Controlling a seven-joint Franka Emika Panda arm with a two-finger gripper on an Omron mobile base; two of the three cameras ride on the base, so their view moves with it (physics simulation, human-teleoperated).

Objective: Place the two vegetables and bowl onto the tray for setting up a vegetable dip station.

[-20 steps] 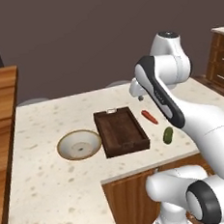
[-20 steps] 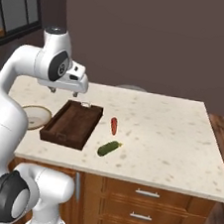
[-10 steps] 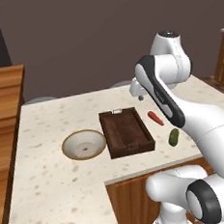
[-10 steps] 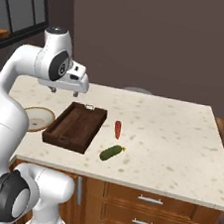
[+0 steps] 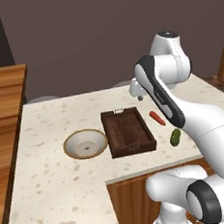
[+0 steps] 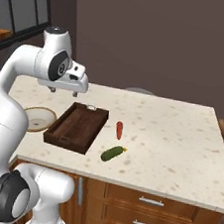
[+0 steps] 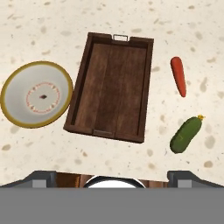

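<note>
The dark-brown tray [image 5: 128,131] [image 6: 77,127] [image 7: 111,87] lies on the speckled counter with nothing in it. To its left rests the bowl [image 5: 85,143] [image 6: 38,118] [image 7: 37,99], off-white inside with a tan rim. On the tray's other side lie the two vegetables: a slim red one [image 5: 157,118] [image 6: 119,130] [image 7: 178,75] and a dark-green one [image 5: 175,137] [image 6: 112,153] [image 7: 186,133]. My gripper [image 5: 138,94] [image 6: 64,92] hangs high over the tray's near end, open and holding nothing. It looks straight down on the tray.
The counter [image 6: 180,143] stretches wide to the right of the vegetables. A wooden cabinet top [image 5: 4,109] rises at the left. Drawers [image 6: 146,208] sit below the front edge. A dark wall [image 5: 77,35] stands behind.
The whole picture has shifted a little to the right in both base views, so the camera has moved. Tray, bowl and vegetables lie as before. The gripper stays open.
</note>
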